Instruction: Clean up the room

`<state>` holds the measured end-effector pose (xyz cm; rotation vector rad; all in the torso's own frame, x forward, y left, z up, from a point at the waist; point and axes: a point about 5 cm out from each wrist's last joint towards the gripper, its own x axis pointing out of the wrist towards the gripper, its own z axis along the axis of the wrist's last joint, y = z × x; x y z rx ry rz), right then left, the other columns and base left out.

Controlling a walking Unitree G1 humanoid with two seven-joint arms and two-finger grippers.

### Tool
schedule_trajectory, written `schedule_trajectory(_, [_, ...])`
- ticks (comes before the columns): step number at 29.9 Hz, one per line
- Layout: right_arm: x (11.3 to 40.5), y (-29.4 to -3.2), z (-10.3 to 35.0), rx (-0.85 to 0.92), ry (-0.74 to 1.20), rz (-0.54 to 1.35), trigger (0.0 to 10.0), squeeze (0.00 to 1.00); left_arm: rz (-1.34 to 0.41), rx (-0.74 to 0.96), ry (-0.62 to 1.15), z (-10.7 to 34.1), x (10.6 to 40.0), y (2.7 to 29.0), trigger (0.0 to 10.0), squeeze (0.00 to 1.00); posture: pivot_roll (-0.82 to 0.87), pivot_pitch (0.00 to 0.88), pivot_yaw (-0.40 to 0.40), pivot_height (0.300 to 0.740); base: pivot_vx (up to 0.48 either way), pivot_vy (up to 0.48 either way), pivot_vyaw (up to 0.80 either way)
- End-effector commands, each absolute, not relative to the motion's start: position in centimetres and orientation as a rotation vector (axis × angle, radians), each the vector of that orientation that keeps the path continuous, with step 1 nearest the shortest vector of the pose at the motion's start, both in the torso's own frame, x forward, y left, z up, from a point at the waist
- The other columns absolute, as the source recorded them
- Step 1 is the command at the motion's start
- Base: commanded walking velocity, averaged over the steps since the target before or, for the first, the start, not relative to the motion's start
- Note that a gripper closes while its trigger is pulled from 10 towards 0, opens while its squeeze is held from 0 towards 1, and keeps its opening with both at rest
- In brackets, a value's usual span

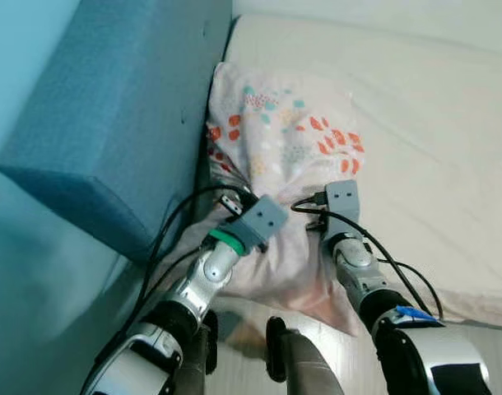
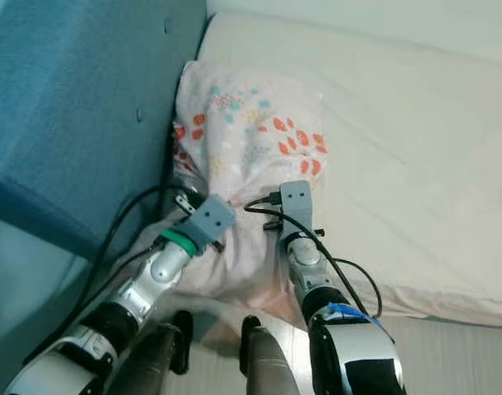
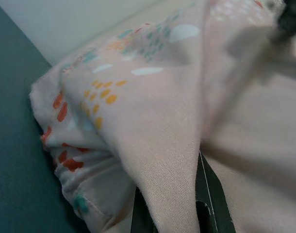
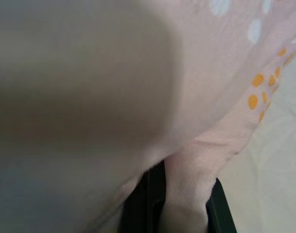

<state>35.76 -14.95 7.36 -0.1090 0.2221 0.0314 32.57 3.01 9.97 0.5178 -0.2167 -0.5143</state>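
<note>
One pillow [image 1: 284,140] on cream bed [image 1: 432,123]

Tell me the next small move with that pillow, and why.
Probably lift it slightly and draw it away from the blue headboard. The left gripper and right gripper each pinch a fold of the pillow, which lies crumpled on the mattress against that headboard.

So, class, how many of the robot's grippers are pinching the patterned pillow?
2. The left gripper grips a fold of the pillow on the side by the blue headboard; the right gripper pinches fabric on the side by the mattress.
</note>
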Motion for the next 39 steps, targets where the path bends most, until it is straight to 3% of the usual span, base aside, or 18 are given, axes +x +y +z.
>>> schedule_trajectory(1, [35.1,-14.2,6.2,-0.074,0.263,0.045,10.0,0.0,-0.63,0.508,-0.183,8.5,30.9,0.8,10.0,0.0,0.04,0.318,0.008,0.74,0.0,0.0,0.0])
schedule_trajectory(11, [36.0,-16.0,8.1,-0.048,0.178,-0.034,10.0,0.0,-0.564,0.31,-0.124,9.8,32.0,0.1,10.0,0.0,0.04,0.307,0.004,0.74,0.0,0.0,0.0])
schedule_trajectory(24, [36.8,-18.6,9.8,-0.087,0.123,-0.136,10.0,0.0,-0.532,0.297,-0.137,11.0,32.9,-0.8,10.0,0.0,0.03,0.301,0.004,0.74,0.0,0.0,0.0])
schedule_trajectory(25, [36.8,-18.6,10.0,-0.078,0.113,-0.137,10.0,0.98,-0.528,0.296,-0.136,11.1,33.1,-0.7,10.0,1.0,0.03,0.3,0.002,0.74,0.0,0.0,0.0])
schedule_trajectory(37, [36.3,-17.5,9.1,-0.087,0.105,-0.109,10.0,1.0,-0.523,0.319,-0.13,10.4,33.2,0.4,10.0,1.0,0.02,0.297,-0.006,0.74,0.0,0.0,0.0])
schedule_trajectory(38, [36.1,-17.4,8.9,-0.105,0.105,-0.114,10.0,0.23,-0.523,0.32,-0.128,10.2,33.0,0.6,10.0,0.1,0.02,0.295,-0.006,0.74,0.0,0.0,0.0])
schedule_trajectory(39, [36.1,-17.4,8.9,-0.105,0.105,-0.114,10.0,0.23,-0.523,0.32,-0.128,10.2,33.0,0.6,10.0,0.1,0.02,0.295,-0.006,0.74,0.0,0.0,0.0])
